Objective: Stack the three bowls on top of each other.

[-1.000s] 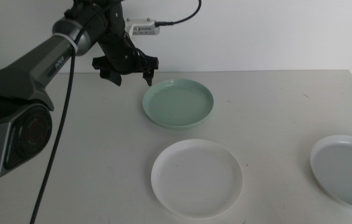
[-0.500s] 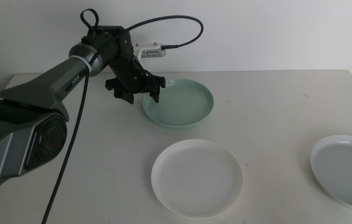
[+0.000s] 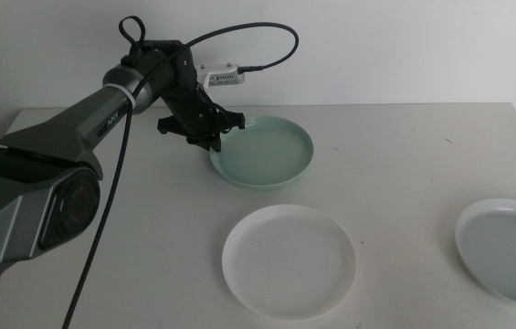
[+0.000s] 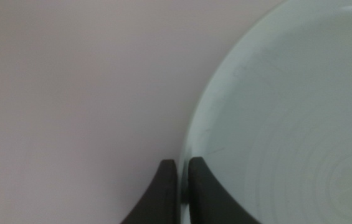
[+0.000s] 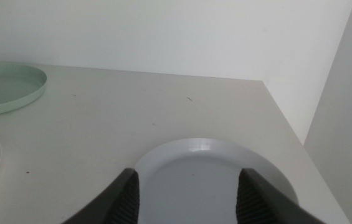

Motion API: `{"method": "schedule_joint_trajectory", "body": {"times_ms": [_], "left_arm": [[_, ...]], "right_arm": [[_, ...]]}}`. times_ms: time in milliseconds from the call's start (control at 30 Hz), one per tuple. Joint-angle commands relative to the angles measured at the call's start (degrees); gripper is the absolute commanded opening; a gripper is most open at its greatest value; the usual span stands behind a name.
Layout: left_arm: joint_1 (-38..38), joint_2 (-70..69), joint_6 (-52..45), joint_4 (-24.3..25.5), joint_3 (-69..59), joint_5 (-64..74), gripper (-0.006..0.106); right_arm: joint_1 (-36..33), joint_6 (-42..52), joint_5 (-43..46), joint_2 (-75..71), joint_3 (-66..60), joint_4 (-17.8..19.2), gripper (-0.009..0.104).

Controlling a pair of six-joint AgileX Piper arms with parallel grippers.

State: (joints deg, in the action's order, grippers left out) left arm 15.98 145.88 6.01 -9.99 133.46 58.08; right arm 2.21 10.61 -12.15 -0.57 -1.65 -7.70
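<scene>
A plain white wall backs a pale matte table (image 3: 404,174), whose far edge meets the wall behind the arms. A small white box (image 3: 222,72) with a black cable (image 3: 239,32) looping over it is mounted on the left arm's wrist. The shallow round mint green plastic bowl (image 3: 264,152) sits flat and upright toward the back of the table; the shallow round white plastic bowl (image 3: 289,260) lies nearer the front, apart from it, and the shallow round pale grey-blue plastic bowl (image 3: 506,250) rests well away at the right edge. The left gripper (image 3: 210,139) is down at the mint green bowl's left rim; in the left wrist view its two dark jaws stand nearly together with the thin rim (image 4: 184,163) pinched between them, one jaw outside the bowl and one inside. The right gripper (image 5: 187,186) waits above the table, back from the grey-blue bowl and facing it, jaws partly open with the bowl seen between them.
</scene>
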Motion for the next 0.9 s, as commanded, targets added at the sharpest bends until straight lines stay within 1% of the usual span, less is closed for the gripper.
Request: {"method": "schedule_joint_trajectory", "body": {"times_ms": [0,67,267,500,700,867], "left_arm": [[0.04,-4.23,-0.08,0.06,1.28,-0.58,0.0],[0.04,-5.4,-0.08,1.18,1.28,-0.54,0.0],[0.04,-11.87,-0.01,2.15,1.28,1.58,0.0],[1.02,-19.26,0.43,1.35,0.79,6.39,0.0],[4.32,-26.74,1.69,2.19,-4.74,8.21,0.0],[8.17,-33.74,4.99,5.8,-12.38,7.83,0.0]], "right_arm": [[0.39,0.47,4.46,-1.0,0.37,0.59,0.041],[0.39,0.47,4.46,-1.0,0.37,0.59,0.041],[0.39,0.47,4.46,-1.0,0.37,0.59,0.041],[0.39,0.47,4.46,-1.0,0.37,0.59,0.041],[0.39,0.47,4.46,-1.0,0.37,0.59,0.041],[0.39,0.47,4.46,-1.0,0.37,0.59,0.041]]}}
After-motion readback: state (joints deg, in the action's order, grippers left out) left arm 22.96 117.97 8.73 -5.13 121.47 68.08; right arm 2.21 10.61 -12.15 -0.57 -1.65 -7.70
